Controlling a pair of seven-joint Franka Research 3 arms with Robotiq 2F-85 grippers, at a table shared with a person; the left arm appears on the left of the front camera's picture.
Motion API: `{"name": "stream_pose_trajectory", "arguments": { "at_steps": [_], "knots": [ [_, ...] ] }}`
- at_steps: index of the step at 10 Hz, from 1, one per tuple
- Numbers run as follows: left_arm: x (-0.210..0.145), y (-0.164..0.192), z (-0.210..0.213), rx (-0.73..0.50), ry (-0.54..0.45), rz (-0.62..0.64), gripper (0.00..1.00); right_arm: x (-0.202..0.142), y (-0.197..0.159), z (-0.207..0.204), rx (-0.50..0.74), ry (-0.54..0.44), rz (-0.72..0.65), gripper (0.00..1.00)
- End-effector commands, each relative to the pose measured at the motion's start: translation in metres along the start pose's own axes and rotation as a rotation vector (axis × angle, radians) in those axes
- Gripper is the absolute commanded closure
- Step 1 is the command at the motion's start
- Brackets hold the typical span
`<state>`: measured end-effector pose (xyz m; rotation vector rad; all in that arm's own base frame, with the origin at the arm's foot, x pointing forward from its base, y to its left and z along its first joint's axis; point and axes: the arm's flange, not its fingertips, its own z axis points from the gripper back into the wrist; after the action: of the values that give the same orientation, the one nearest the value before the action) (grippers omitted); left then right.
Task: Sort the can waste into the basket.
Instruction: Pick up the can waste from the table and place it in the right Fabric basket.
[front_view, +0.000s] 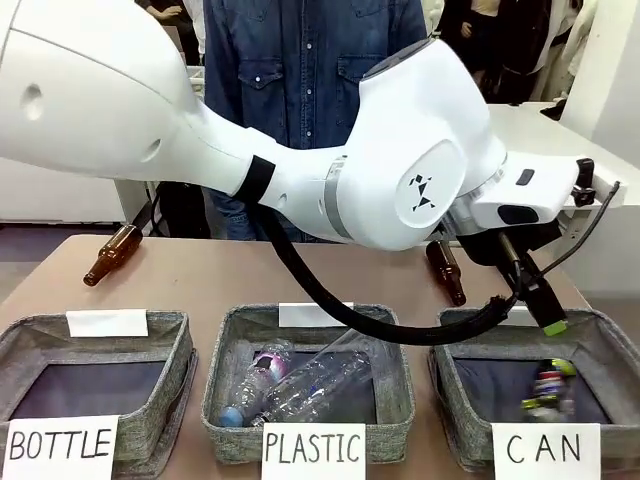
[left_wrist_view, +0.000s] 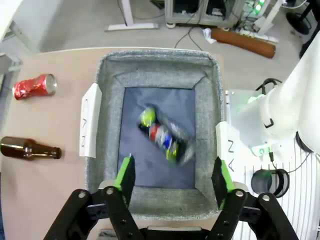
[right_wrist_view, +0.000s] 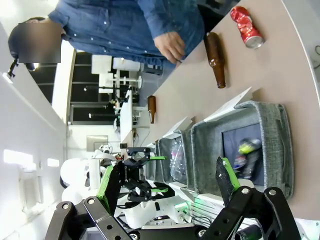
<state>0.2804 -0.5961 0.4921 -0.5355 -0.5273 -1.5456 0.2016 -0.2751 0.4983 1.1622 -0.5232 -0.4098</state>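
Observation:
My left arm reaches across to the grey basket signed "CAN" (front_view: 610, 340) at the right. The left gripper (left_wrist_view: 172, 177) hangs open above that basket (left_wrist_view: 160, 62) with nothing between its green pads. Below it the black can with coloured print (left_wrist_view: 162, 136) is blurred against the dark floor, also visible from the front (front_view: 548, 390). The red dented can (left_wrist_view: 34, 86) lies on the table beyond the basket, toward the person's side (right_wrist_view: 246, 20). My right gripper (right_wrist_view: 167, 180) is open and empty, well back from the basket (right_wrist_view: 270, 125).
Brown glass bottles lie on the table at the far left (front_view: 110, 255) and behind the CAN basket (front_view: 447, 270). The PLASTIC basket (front_view: 225, 370) holds clear bottles (front_view: 310, 385); the BOTTLE basket (front_view: 175, 350) stands at left. A person in a denim shirt (front_view: 300, 70) stands at the far side.

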Motion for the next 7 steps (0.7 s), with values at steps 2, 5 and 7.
{"name": "stream_pose_trajectory", "arguments": {
  "at_steps": [2, 5, 7],
  "knots": [
    [0.004, 0.0, 0.003, 0.002, 0.006, 0.019, 0.0, 0.0, 0.001, -0.001, 0.008, -0.021, 0.0, 0.0],
    [-0.016, -0.011, 0.049, -0.065, 0.16, 0.073, 0.0, 0.0, 0.001, -0.001, 0.008, -0.021, 0.0, 0.0],
    [-0.059, -0.005, 0.128, -0.068, 0.31, 0.161, 0.0, 0.0, 0.0, 0.0, 0.0, 0.0, 0.0, 0.0]
  ]
}}
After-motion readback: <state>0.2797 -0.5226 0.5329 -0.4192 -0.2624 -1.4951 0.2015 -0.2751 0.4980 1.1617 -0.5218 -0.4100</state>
